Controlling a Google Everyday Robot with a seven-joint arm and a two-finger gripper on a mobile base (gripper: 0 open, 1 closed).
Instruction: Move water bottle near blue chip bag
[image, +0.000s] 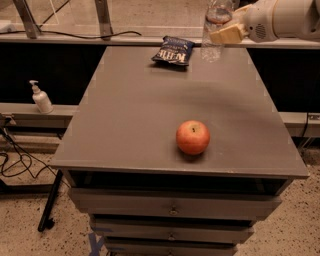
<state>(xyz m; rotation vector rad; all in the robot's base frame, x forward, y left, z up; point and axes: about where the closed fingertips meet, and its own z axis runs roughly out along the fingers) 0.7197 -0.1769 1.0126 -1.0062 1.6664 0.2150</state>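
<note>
The water bottle (214, 31), clear ribbed plastic with a red-and-white label band, is held upright in the air over the far right of the grey table (130, 125); its cap is cut off by the top edge. My gripper (223, 34) reaches in from the upper right and is shut on the bottle's middle with beige fingers (226, 35). The bottle's base is well above the tabletop. The blue chip bag (173, 50), dark blue with white lettering, lies flat at the table's far edge, a short gap to the left of the bottle.
A red apple (193, 137) sits on the table's front right part. A small white pump dispenser (41, 98) stands on a low ledge to the left. Drawers are below the tabletop. Cables lie on the floor at left.
</note>
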